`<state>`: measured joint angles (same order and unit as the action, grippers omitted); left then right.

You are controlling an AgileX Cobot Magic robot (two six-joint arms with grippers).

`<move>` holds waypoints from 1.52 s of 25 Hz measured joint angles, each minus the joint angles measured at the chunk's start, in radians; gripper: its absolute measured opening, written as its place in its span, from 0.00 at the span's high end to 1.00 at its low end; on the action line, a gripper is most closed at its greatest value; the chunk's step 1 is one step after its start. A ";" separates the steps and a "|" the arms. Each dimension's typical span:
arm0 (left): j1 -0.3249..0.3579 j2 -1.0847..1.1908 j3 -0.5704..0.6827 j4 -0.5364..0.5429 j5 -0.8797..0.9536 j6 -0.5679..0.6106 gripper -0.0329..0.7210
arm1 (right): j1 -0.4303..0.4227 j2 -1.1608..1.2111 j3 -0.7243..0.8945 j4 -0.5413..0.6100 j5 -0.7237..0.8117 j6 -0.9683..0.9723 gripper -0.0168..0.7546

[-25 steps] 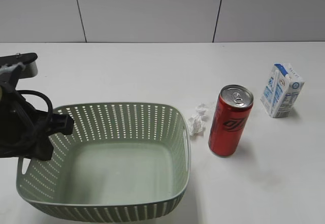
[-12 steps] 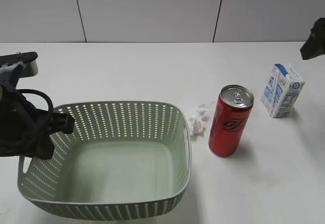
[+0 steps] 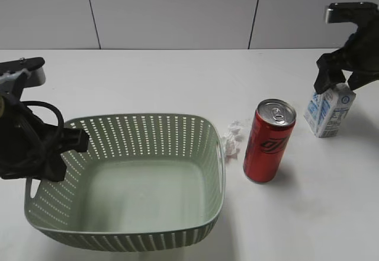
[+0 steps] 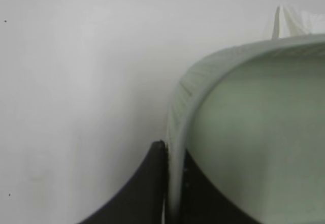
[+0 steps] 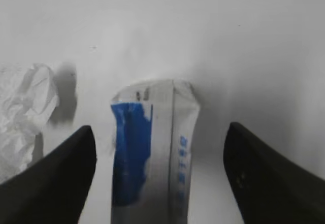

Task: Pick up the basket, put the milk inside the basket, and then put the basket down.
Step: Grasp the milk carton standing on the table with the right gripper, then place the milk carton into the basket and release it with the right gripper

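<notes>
The pale green basket (image 3: 148, 134) is at the front left, tilted a little. My left gripper (image 3: 64, 145) is shut on its left wall; in the left wrist view the jaws (image 4: 172, 183) pinch the basket rim (image 4: 177, 107) between them. The white and blue milk carton (image 3: 328, 114) stands upright at the right. My right gripper (image 3: 337, 84) is open just above it. In the right wrist view the carton top (image 5: 152, 153) lies between the spread fingers (image 5: 158, 130), not touched by them.
A tall red can (image 3: 268, 141) stands between the basket and the milk. A crumpled white paper (image 3: 233, 137) lies by the basket's right rim, and it also shows in the right wrist view (image 5: 23, 112). A white wall runs along the back.
My right arm has come in from the upper right and moved down over the milk. The basket has shifted slightly in my left gripper.
</notes>
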<state>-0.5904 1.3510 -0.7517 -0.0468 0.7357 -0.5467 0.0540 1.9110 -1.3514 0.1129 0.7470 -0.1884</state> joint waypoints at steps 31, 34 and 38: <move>0.000 0.000 0.000 0.008 -0.023 0.000 0.95 | 0.000 0.056 -0.171 0.002 0.269 0.011 0.55; 0.000 0.002 0.000 0.008 -0.021 0.000 0.95 | 0.002 -0.038 -0.171 0.001 0.325 0.014 0.55; 0.000 0.027 0.000 0.008 -0.021 0.000 0.95 | 0.038 -0.196 -0.171 -0.009 0.368 0.015 0.55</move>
<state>-0.5904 1.3778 -0.7517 -0.0390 0.7145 -0.5467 0.0920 1.7155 -1.5227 0.1035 1.1147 -0.1737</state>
